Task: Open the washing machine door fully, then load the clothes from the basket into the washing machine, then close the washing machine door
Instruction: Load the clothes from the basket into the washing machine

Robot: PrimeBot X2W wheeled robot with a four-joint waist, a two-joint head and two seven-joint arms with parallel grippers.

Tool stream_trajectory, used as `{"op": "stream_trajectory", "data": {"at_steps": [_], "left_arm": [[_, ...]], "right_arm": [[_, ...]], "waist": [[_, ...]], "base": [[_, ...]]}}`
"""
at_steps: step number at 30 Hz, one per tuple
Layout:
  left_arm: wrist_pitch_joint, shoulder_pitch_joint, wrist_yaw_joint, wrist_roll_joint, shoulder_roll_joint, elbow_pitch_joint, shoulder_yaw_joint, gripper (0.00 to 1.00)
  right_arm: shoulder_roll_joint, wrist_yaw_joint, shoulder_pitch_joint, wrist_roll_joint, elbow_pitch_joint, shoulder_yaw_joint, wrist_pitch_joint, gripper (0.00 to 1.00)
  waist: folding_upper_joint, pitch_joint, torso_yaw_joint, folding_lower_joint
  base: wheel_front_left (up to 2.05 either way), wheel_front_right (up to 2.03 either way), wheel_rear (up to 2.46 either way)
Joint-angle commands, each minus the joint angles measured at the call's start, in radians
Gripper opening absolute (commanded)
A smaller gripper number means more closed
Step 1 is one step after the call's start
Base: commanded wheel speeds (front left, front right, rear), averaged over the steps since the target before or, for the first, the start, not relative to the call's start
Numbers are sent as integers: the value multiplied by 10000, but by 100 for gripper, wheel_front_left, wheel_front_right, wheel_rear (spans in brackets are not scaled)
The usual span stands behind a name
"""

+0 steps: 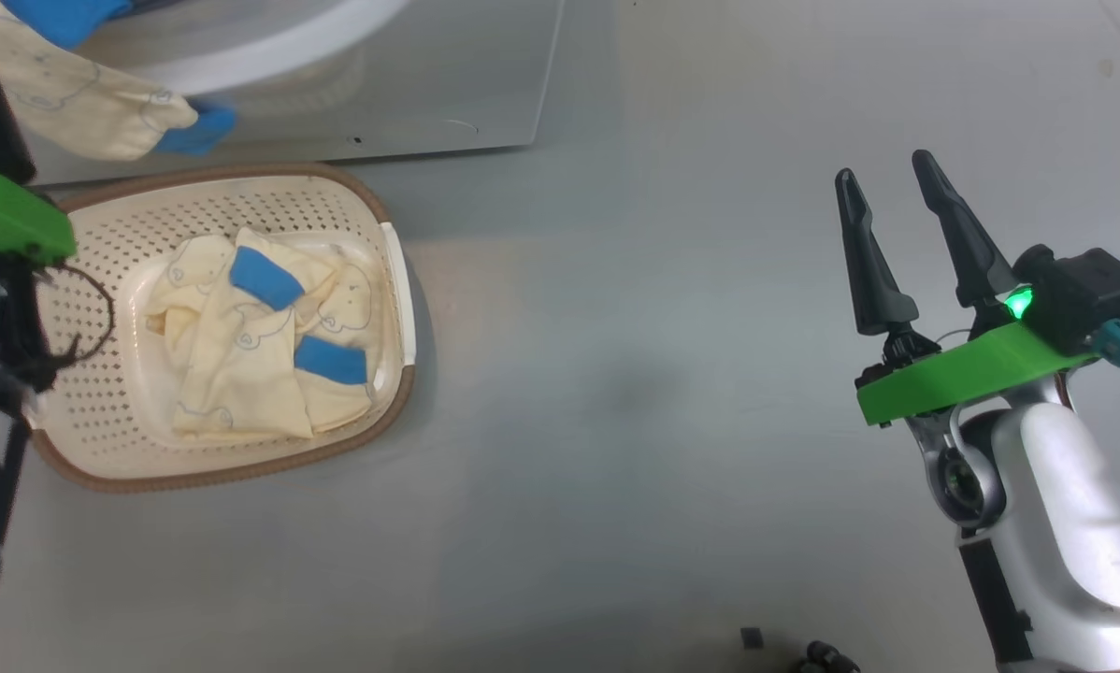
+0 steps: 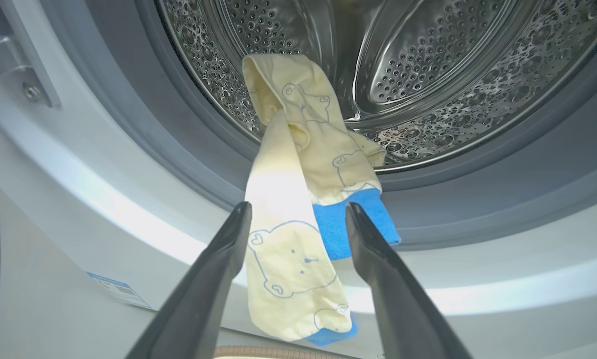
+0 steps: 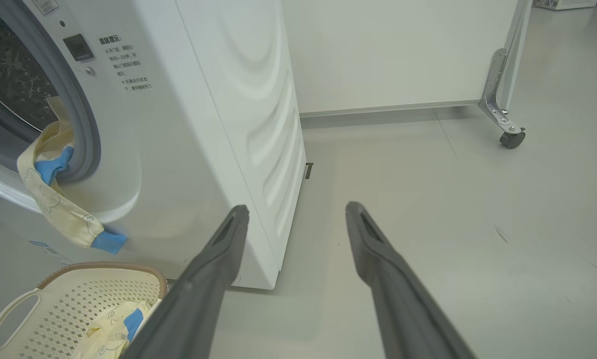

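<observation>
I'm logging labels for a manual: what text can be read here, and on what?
"温馨提示:" heads a printed notice on the washing machine front.
Its smaller lines: too small to read.
Blue-edged sticker low on the front: too blurred to read.
Upper sticker: unreadable too.

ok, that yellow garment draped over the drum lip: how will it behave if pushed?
Likely floppy: the garment hangs limp over the grey gasket. Probably light, thin cloth. A push may only bunch it; the dangling end could drag it out.
</observation>
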Motion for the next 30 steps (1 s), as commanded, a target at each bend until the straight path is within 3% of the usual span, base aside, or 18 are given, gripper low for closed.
{"op": "stream_trajectory", "data": {"at_steps": [1, 7, 13, 30], "left_arm": [[-127, 487, 285, 92, 422, -751, 426, 100], [-136, 2703, 1150, 468, 81, -2892, 621, 100], [-125, 4280, 1774, 542, -83, -3988, 473, 100], [-136, 6138, 2117, 770, -470, -4823, 350, 100]], "right_arm": [[-135, 102, 252, -93, -356, 131, 38, 100], [-224, 102, 377, -145, -335, 106, 149, 100], [-327, 102, 507, -157, -230, 179, 270, 100], [-453, 102, 1154, -153, -104, 148, 550, 100]], "waist": [[-1, -260, 155, 1], [-1, -759, 375, 1], [-1, -1247, 546, 1], [-1, -2517, 874, 1]], "base": [[0, 0, 0], [0, 0, 0], [0, 0, 0], [0, 0, 0]]}}
